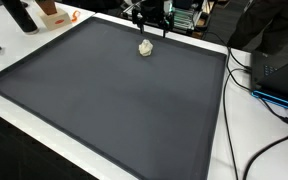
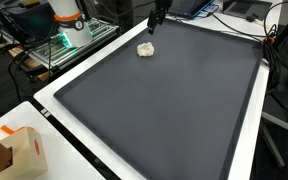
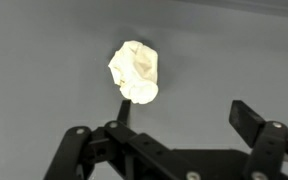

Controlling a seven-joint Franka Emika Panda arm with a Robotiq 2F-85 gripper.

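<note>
The gripper (image 3: 182, 108) hangs open and holds nothing; in the wrist view both fingers (image 3: 246, 118) stand wide apart with bare mat between them. The wad (image 3: 135, 72), a crumpled pale-yellow lump, lies on the mat just ahead of the fingertips. It is off to one finger's side rather than centred between them, and it does not touch them. In both exterior views the gripper (image 1: 149, 20) (image 2: 156, 18) hovers over the far edge of the mat, with the wad (image 1: 145, 47) (image 2: 145, 49) just below and in front of it.

The mat (image 1: 114, 110) is a large dark grey sheet, smooth and flat, reaching away from the gripper across nearly the whole table (image 1: 227, 140), whose white top shows only as a narrow border.

To one side of the gripper, past the mat's edge, cables (image 1: 274, 100) trail over the white border towards a black laptop (image 1: 282, 62). Behind the gripper stands a rack (image 2: 59, 45) lit green inside. Well away from the gripper, on a separate white table beside this one, sits a cardboard box (image 2: 22, 150).
</note>
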